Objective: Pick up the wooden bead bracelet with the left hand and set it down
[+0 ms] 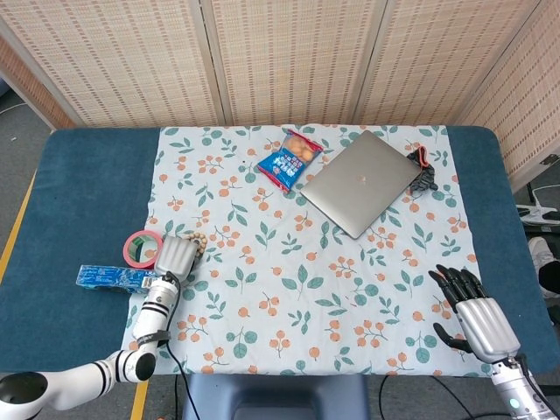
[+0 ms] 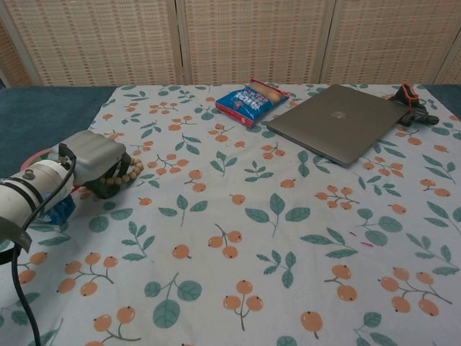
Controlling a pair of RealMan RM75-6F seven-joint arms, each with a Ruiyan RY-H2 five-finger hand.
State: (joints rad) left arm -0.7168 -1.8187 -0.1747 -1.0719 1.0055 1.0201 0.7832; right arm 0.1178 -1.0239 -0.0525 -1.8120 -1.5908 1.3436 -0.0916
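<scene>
At the chest view's left edge, the left hand curls its fingers through the bracelet, low over the cloth, probably for lifting. The right hand rests released, lower right.

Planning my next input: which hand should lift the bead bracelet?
Left. The left hand already has its fingers curled around the bracelet; the right hand sits open at the table's near right edge.
</scene>
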